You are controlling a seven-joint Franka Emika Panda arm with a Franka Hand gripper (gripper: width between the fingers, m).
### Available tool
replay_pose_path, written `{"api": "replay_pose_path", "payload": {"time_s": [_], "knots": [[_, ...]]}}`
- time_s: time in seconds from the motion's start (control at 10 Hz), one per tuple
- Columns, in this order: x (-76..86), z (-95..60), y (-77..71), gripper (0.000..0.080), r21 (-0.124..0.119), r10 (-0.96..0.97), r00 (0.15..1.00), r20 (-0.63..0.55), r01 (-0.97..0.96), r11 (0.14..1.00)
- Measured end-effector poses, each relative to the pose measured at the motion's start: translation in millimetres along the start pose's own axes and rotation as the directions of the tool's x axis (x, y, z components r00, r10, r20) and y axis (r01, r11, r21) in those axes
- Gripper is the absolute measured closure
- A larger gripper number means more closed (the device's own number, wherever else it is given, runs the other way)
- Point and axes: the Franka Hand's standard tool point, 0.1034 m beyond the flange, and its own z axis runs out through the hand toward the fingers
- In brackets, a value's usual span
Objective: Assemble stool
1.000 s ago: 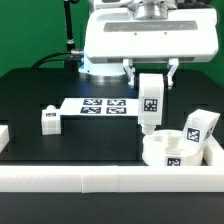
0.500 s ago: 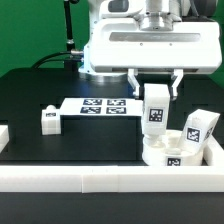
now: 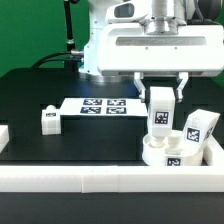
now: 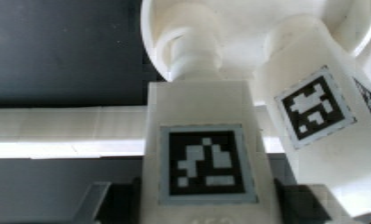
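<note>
The gripper (image 3: pixel 161 91) is clenched on a leg (image 3: pixel 159 116), held upright over the seat (image 3: pixel 160 153), which sits at the table's (image 3: pixel 90 140) 5 o'clock in the exterior view. I can't tell if the leg is touching yet. A second leg (image 3: pixel 200 130) stands in the seat at the held one's 3 o'clock, and the third leg (image 3: pixel 48 120) lies well off at 9 o'clock. I'd keep it plumb over its socket and press straight down without forcing it. Everything's matte white plastic: blocky tagged legs, thick round disc.
</note>
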Motion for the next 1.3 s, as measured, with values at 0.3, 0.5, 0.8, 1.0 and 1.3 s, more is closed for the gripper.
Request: {"api": "replay_pose_path", "payload": {"time_s": [0.3, 0.5, 0.8, 1.0, 1.3], "knots": [[-5.1, 4.3, 4.3, 0.0462, -0.007, 0.000, 1.000, 0.006, 0.000, 1.000], [-9.8, 7.1, 7.2, 0.0462, -0.014, -0.002, 1.000, 0.003, 0.002, 1.000], [-10.1, 7.3, 7.2, 0.0462, -0.014, -0.004, 1.000, -0.001, 0.004, 1.000], [-12.6, 8.6, 7.2, 0.0276, -0.014, -0.004, 1.000, 0.010, 0.004, 1.000], [-2.8, 2.2, 6.6, 0.0158, -0.001, 0.013, 0.998, 0.062, -0.012, 1.000]]}}
